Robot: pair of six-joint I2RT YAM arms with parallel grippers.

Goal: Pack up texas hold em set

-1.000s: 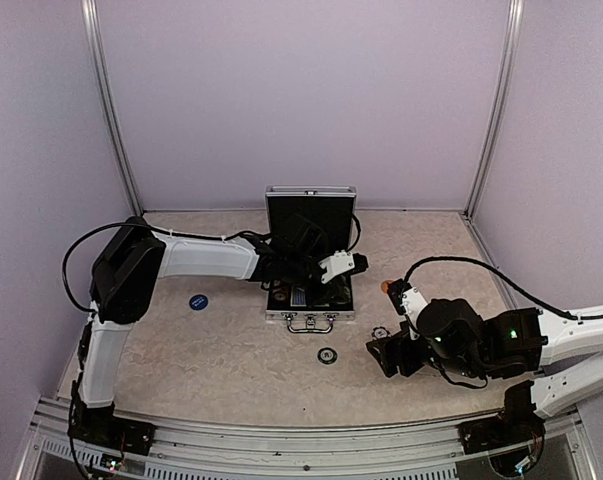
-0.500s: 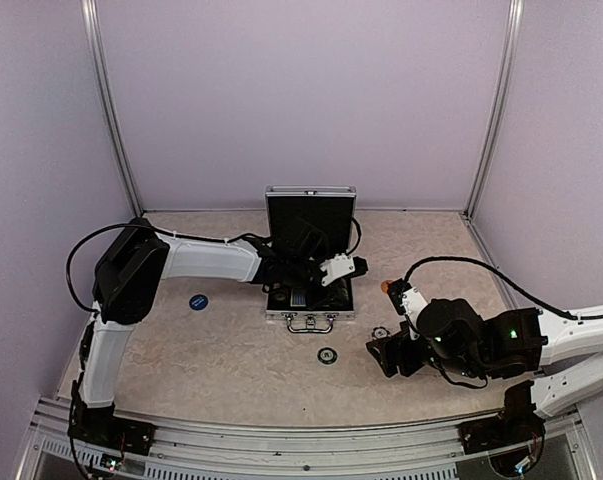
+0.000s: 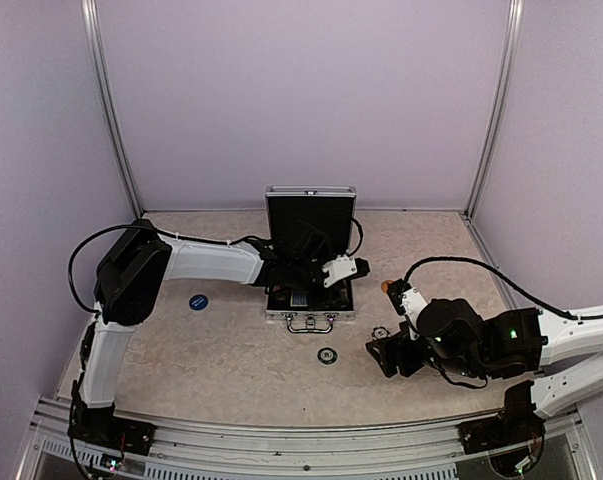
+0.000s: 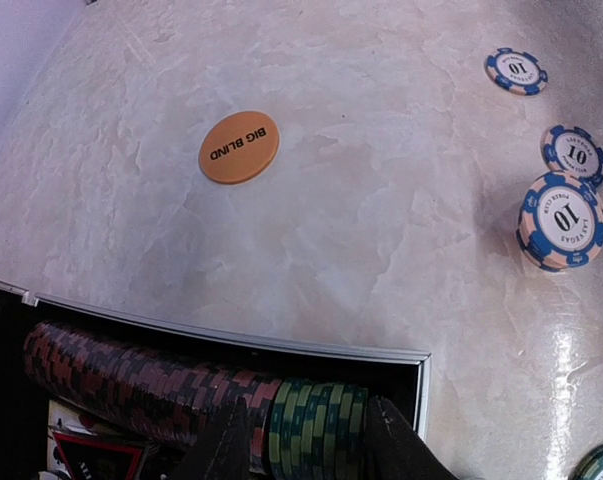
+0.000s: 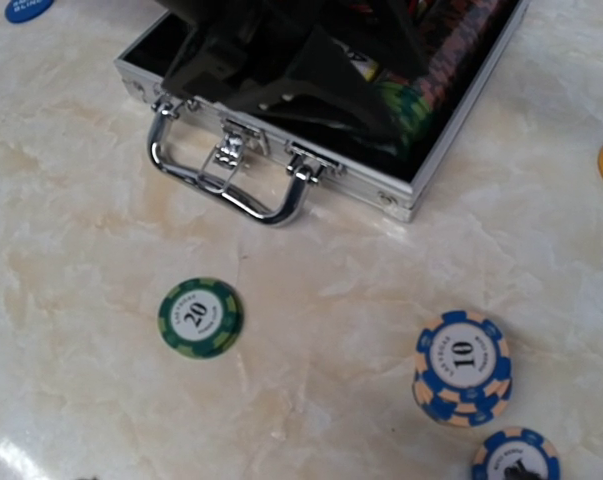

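The case [image 3: 281, 314] lies open in the middle of the table [image 3: 231, 375], with its lid [image 3: 310, 212] upright at the far side and its handle [image 5: 224, 190] turned toward the arms. The left gripper [image 4: 309, 408] reaches down into the right end of the case. Its fingers [image 4: 228, 450] are part-way apart, with a short run of green chips [image 4: 316, 430] between them; whether they press on those chips cannot be told. Beside one finger the row carries on as red-and-black chips [image 4: 131, 375]. The silver rim [image 4: 231, 337] runs just beyond the fingertips, so room inside is tight. Past the rim there is bare table, with an orange disc [image 4: 239, 147] well ahead. Off to the side a blue stack [image 4: 562, 220] stands nearest and two single blue chips [image 4: 573, 155] lie farther out. The right gripper [image 3: 384, 352] hangs low over the table to the right of the case, spread wide with nothing in it. A green chip [image 5: 200, 316] marked 20 lies ahead of it, between it and the handle, and the blue stack is close by. A blue disc [image 3: 198, 301] lies left of the case, well apart from both grippers.
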